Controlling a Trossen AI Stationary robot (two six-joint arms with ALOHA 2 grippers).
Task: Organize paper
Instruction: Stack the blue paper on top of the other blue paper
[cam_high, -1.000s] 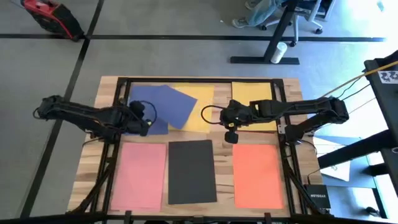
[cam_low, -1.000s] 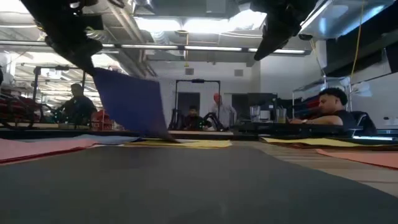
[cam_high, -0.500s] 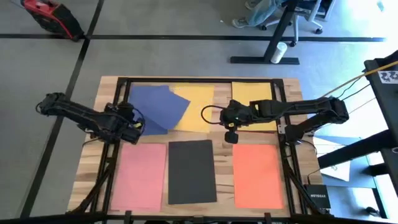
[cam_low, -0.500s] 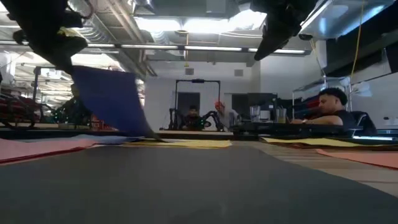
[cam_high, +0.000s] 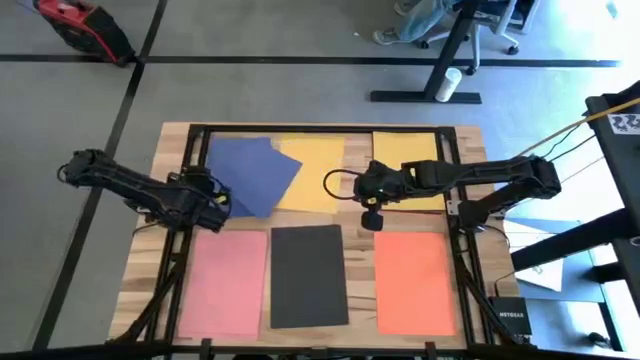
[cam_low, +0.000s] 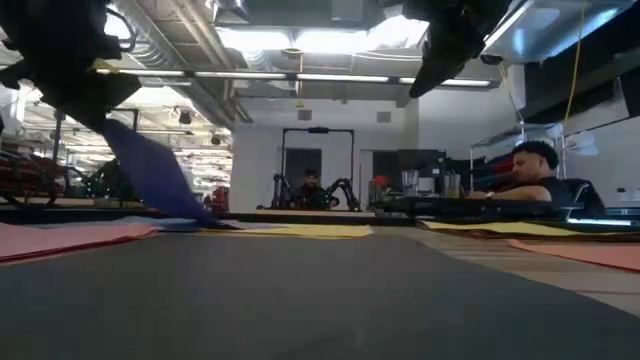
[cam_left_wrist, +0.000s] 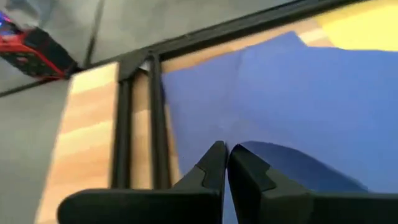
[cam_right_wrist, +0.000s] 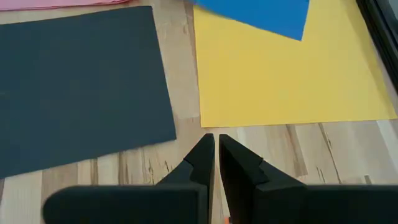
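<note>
Gripping the near edge of a blue sheet (cam_high: 258, 175), the left gripper (cam_high: 218, 203) sits over the table's (cam_high: 170, 150) left side with its fingers (cam_left_wrist: 211, 165) pinched together on the paper. From that pinch the blue sheet slopes away from the gripper toward the far edge, its lifted corner showing in the low view as a slanted blue flap (cam_low: 150, 180). A second blue sheet (cam_high: 225, 155) lies flat under it, just beyond the gripper. Beside the left gripper, on the near side, lies a pink sheet (cam_high: 225, 280).

The right gripper (cam_high: 372, 218) hangs above the table's middle, its fingers (cam_right_wrist: 202, 158) closed on nothing. Directly ahead of it lies a yellow sheet (cam_right_wrist: 280, 74), with the dark grey sheet (cam_right_wrist: 81, 81) just off to one side and bare wood below. An orange sheet (cam_high: 412, 280) lies near it on the table's near right, and a second yellow sheet (cam_high: 405, 150) rests under its arm.
</note>
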